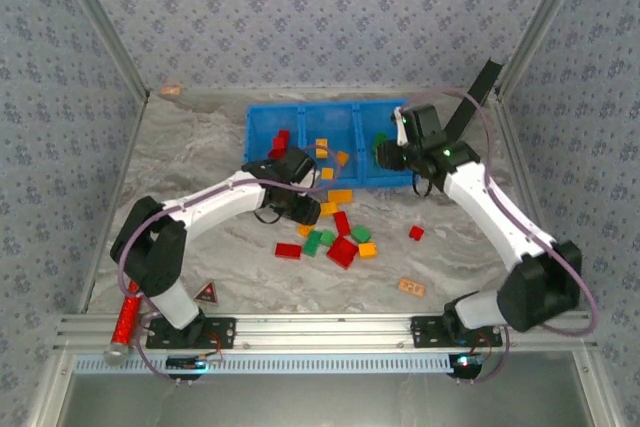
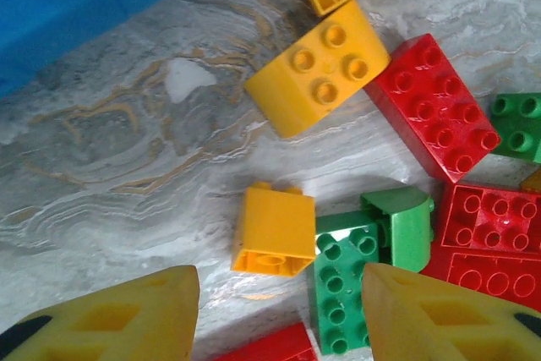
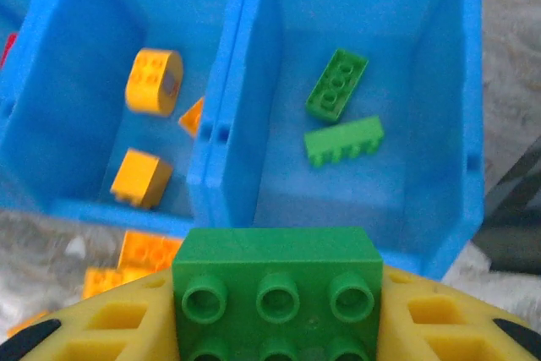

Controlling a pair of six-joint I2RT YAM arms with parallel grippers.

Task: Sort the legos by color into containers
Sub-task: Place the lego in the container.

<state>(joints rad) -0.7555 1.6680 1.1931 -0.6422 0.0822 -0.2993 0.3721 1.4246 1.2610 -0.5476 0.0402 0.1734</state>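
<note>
The right fingers point(image 3: 439, 319) grip a green plastic brick point(image 3: 275, 264) above the blue plastic tray's right compartment point(image 3: 444, 124), where two green bricks point(image 3: 336, 84) lie, matching its colour. The left fingers point(image 2: 127, 319) stand apart over an orange-yellow plastic brick point(image 2: 272, 230) on the surface point(image 2: 127, 166), probably to take it.

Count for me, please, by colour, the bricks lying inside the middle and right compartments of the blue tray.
Orange-yellow bricks in the middle compartment: 3
Green bricks in the right compartment: 2
Total: 5
Not counted: the green brick held in the right gripper.
</note>
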